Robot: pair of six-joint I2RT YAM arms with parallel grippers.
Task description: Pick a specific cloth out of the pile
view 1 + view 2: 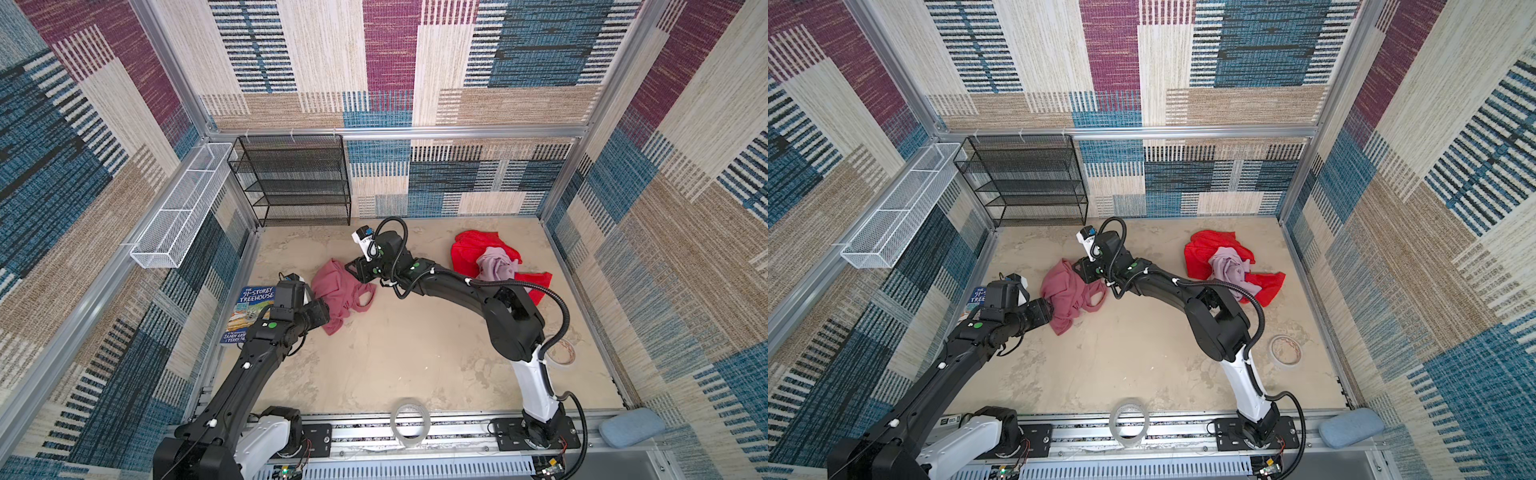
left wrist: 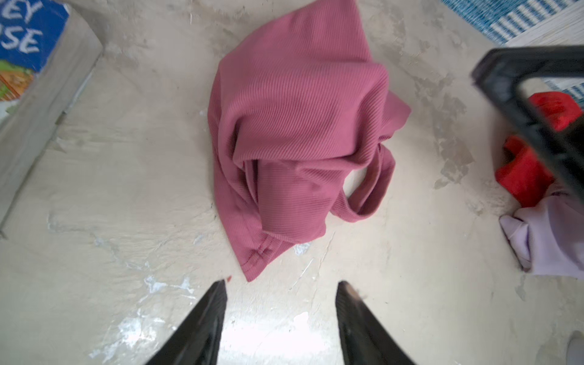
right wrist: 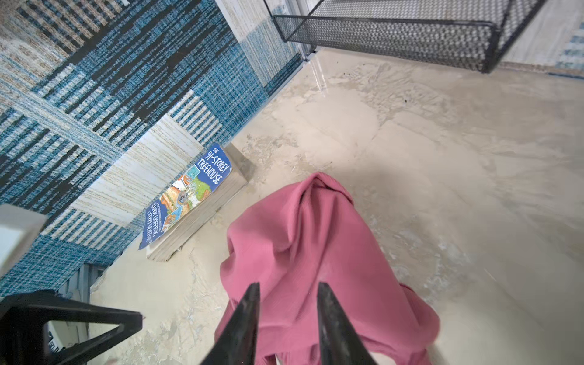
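The dusty rose-pink cloth (image 1: 338,293) (image 1: 1069,295) lies crumpled on the table left of centre, its strap loop (image 2: 376,186) turned toward the pile. The pile (image 1: 494,262) (image 1: 1229,266) is a lilac cloth on a bright red one at the back right, well apart from the pink cloth. My left gripper (image 2: 282,284) is open just short of the cloth's hemmed corner (image 2: 252,268), with only bare table between its fingers. My right gripper (image 3: 288,284) (image 1: 359,270) hovers over the cloth's far side, jaws parted, with the fabric (image 3: 309,246) lying slack beneath them.
A blue book (image 1: 251,309) (image 3: 189,196) lies by the left wall, close behind my left wrist. A black mesh shelf (image 1: 291,178) stands at the back and a white wire basket (image 1: 178,212) hangs on the left wall. Tape rolls (image 1: 409,422) (image 1: 561,351) lie front and right.
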